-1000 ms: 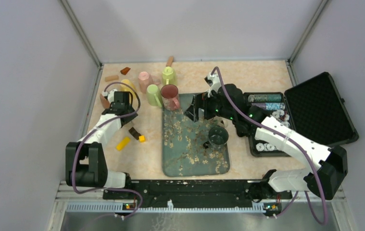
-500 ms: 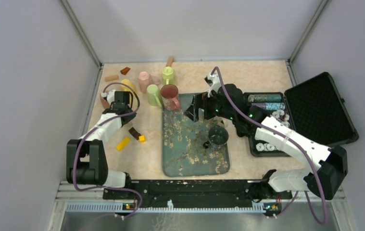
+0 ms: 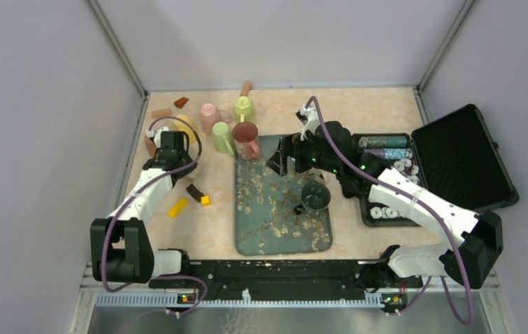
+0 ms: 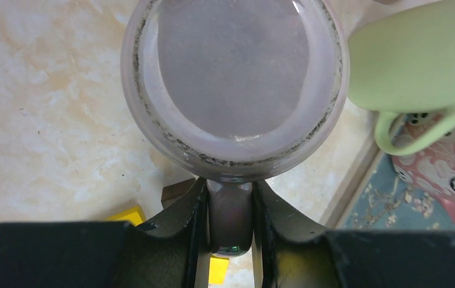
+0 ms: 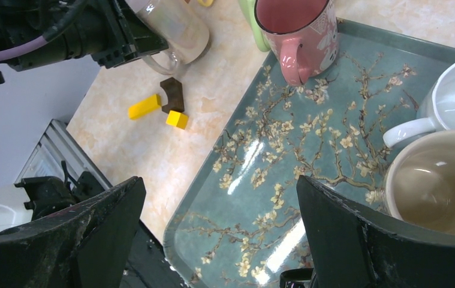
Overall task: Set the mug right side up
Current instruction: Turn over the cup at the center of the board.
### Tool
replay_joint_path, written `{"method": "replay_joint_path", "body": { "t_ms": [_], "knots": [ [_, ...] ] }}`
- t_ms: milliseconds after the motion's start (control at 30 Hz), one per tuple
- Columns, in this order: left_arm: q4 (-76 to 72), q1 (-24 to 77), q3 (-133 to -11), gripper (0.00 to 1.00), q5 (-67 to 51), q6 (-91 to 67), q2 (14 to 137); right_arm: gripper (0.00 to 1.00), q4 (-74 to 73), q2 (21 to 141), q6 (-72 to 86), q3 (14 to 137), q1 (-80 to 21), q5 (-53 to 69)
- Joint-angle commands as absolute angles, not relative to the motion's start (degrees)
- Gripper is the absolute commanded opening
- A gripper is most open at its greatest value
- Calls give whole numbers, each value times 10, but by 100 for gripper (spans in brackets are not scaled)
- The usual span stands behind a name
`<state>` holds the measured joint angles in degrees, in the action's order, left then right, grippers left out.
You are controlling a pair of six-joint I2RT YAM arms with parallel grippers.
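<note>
Now, left of the tray (image 3: 268, 223), the left end effector (image 4: 229, 195) pinches the pale mug (image 4: 234, 78) by its handle (image 4: 229, 225); next, probably, lift and roll it upright.

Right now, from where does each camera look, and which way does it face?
Top external: above and behind the robot, looking down on the table; the left arm and right arm show, bases at the bottom.
Left wrist: on the left arm, looking along the left claw, which grips the pearly mug by its handle.
Right wrist: on the right arm, looking down on the floral tray; the open right claw frames the view.
Shared: both wrist views show the pearly mug and the pink mug.
</note>
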<state>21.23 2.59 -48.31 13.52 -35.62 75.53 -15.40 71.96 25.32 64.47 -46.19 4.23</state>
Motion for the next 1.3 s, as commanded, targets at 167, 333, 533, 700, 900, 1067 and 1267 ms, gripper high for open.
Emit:
{"method": "replay_joint_path", "body": {
  "t_ms": [167, 333, 533, 700, 900, 1067, 1267],
  "knots": [
    [163, 26, -547, 0, 76, -322, 655, 97, -112, 728, 270, 654, -460, 47],
    [161, 26, -570, 0, 22, -333, 618, 97, -86, 727, 289, 652, -460, 55],
    [115, 26, -600, 0, -95, -352, 596, 97, -34, 728, 311, 648, -460, 75],
    [22, 30, -609, 0, -189, -387, 591, 98, 4, 732, 326, 653, -451, 95],
    [-116, 61, -621, 0, -270, -457, 610, 98, 74, 732, 358, 644, -424, 144],
    [-214, 108, -630, 0, -299, -515, 641, 98, 130, 742, 381, 640, -409, 181],
    [-350, 154, -613, 0, -320, -584, 678, 99, 198, 744, 417, 624, -375, 233]
  ]
}}
